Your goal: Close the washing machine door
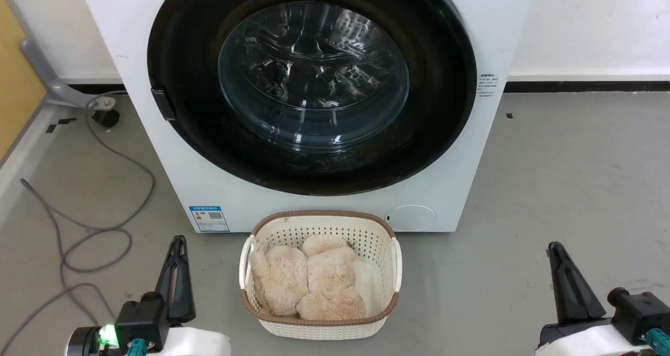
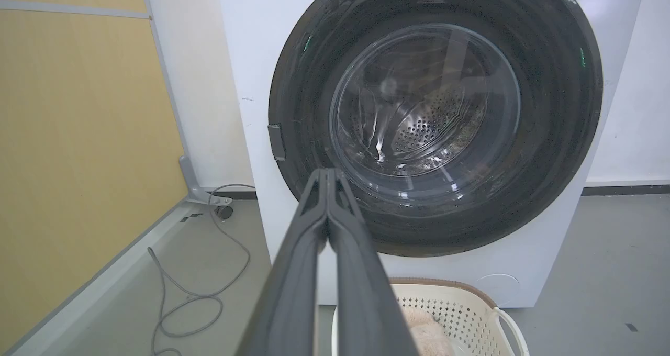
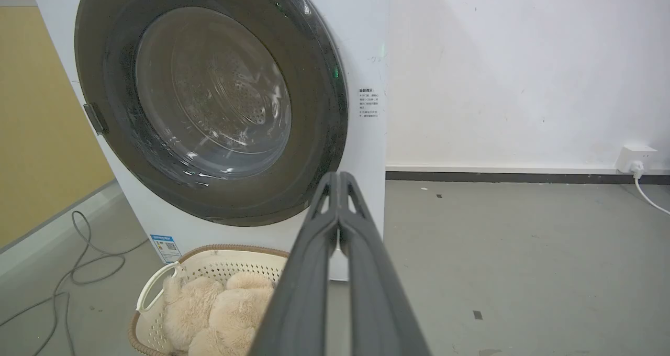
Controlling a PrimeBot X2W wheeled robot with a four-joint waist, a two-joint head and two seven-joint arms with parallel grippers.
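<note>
The white washing machine (image 1: 157, 42) stands straight ahead, and its round black-rimmed door (image 1: 183, 73) with the clear glass bowl lies flat against the front, shut. The same door (image 2: 555, 136) faces the left wrist view and the door (image 3: 319, 115) sits at the left of the right wrist view. My left gripper (image 1: 179, 239) rests low at the left, fingers pressed together, holding nothing. My right gripper (image 1: 554, 246) rests low at the right, also shut and empty. Both are well back from the machine.
A cream perforated laundry basket (image 1: 387, 288) with fluffy beige plush inside sits on the floor against the machine's front. A grey cable (image 1: 104, 230) loops over the floor at the left. A wall socket (image 3: 634, 158) with a white cord is at the right.
</note>
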